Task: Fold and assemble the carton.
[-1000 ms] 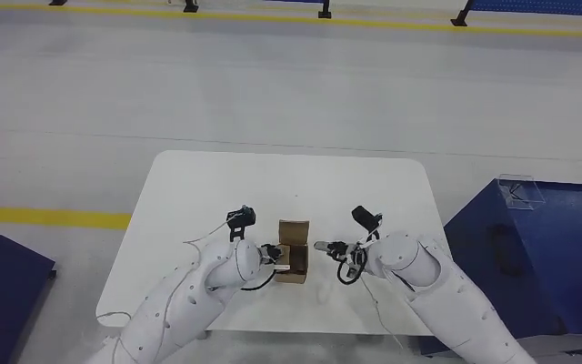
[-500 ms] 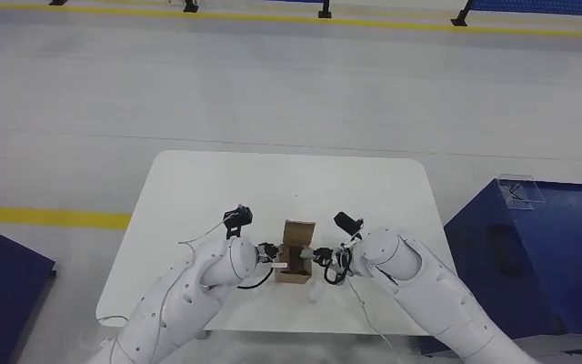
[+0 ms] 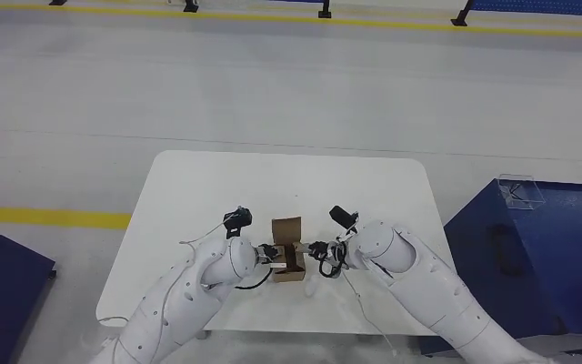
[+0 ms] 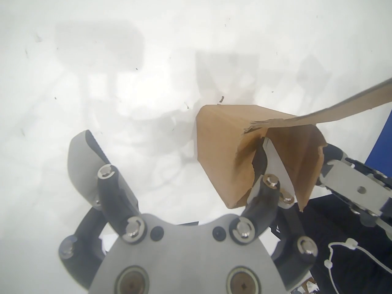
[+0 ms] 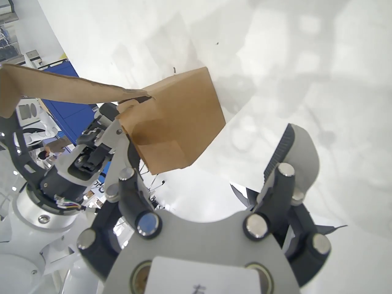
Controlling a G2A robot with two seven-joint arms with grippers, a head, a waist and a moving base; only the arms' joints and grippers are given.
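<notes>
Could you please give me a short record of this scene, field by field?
carton: brown, on the white table, top flap raised, not closed
left end effector: open, one finger inside the carton's open side, the other clear of it
right end effector: open, one finger at the carton's opposite side
task state: folding unfinished

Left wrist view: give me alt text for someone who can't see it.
The open left end effector has one finger inside a brown cardboard carton on the white table, the other finger clear of it. The right end effector is at the carton's far side.
</notes>
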